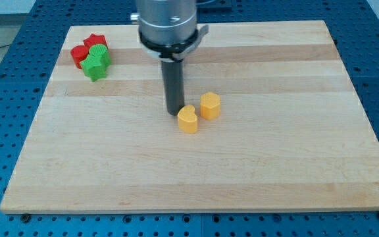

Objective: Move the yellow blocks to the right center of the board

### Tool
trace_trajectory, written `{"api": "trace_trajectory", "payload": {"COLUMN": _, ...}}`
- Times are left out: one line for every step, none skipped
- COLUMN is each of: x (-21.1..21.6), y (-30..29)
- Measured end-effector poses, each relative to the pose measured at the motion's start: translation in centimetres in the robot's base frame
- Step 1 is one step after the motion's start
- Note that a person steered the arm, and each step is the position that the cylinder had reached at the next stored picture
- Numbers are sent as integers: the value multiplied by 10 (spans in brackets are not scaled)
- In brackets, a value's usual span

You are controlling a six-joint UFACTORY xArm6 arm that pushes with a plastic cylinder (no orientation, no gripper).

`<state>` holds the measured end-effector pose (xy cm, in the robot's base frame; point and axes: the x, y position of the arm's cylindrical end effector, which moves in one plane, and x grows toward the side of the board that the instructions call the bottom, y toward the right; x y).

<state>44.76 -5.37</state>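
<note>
Two yellow blocks lie near the middle of the wooden board (275,164). A yellow heart-shaped block (187,120) is lower and to the left. A yellow hexagonal block (210,105) sits just up and right of it, a small gap apart. My tip (174,113) is down on the board right beside the heart-shaped block's upper left side, touching it or nearly so. The hexagonal block is a little further to the tip's right.
At the view's top left, a green star-shaped block (97,61) sits against two red blocks, one star-shaped (95,41) and one at its left (79,54). The arm's grey body (167,23) hangs over the top middle of the board.
</note>
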Motion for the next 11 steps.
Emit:
{"api": "trace_trajectory", "payload": {"x": 13, "y": -20}}
{"api": "trace_trajectory", "payload": {"x": 65, "y": -24}}
{"api": "trace_trajectory", "payload": {"x": 74, "y": -15}}
{"api": "trace_trajectory", "payload": {"x": 45, "y": -12}}
{"api": "trace_trajectory", "payload": {"x": 30, "y": 6}}
{"api": "trace_trajectory", "payload": {"x": 30, "y": 42}}
{"api": "trace_trajectory", "payload": {"x": 30, "y": 69}}
{"api": "trace_trajectory", "payload": {"x": 30, "y": 102}}
{"api": "trace_trajectory", "payload": {"x": 30, "y": 139}}
{"api": "trace_trajectory", "payload": {"x": 18, "y": 163}}
{"api": "trace_trajectory", "payload": {"x": -10, "y": 178}}
